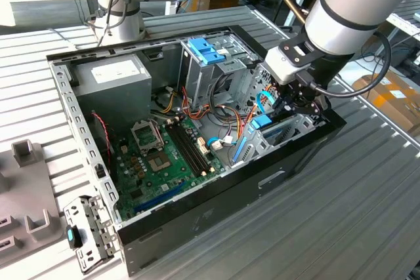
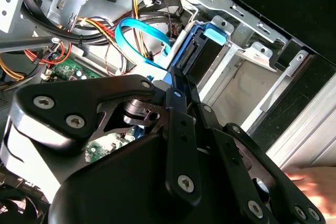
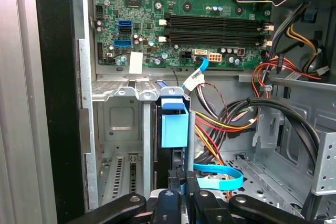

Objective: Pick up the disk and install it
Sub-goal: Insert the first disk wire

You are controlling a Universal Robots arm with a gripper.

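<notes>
The disk [image 3: 174,125] stands on edge, a thin dark slab with a light-blue carrier rail and tab on its end. It sits in a slot of the low metal drive bay [image 1: 289,129] at the open computer case's end, toward the exterior view's right. My gripper [image 3: 181,186] is shut on the disk's near edge, one black finger on each flat side. The second wrist view has the black fingers [image 2: 178,90] clamped just behind the blue rail of the disk [image 2: 206,45]. From outside, the gripper [image 1: 293,104] reaches down into the case, right beside the disk's blue tab [image 1: 262,122].
A tall grey cage with a blue bracket [image 1: 206,50] stands behind the bay. Coloured wire bundles [image 3: 231,124] and a blue flat cable [image 3: 219,178] lie beside the disk. The motherboard [image 1: 164,155] and power supply [image 1: 115,75] occupy the case's other half. The case wall [image 1: 216,195] is black.
</notes>
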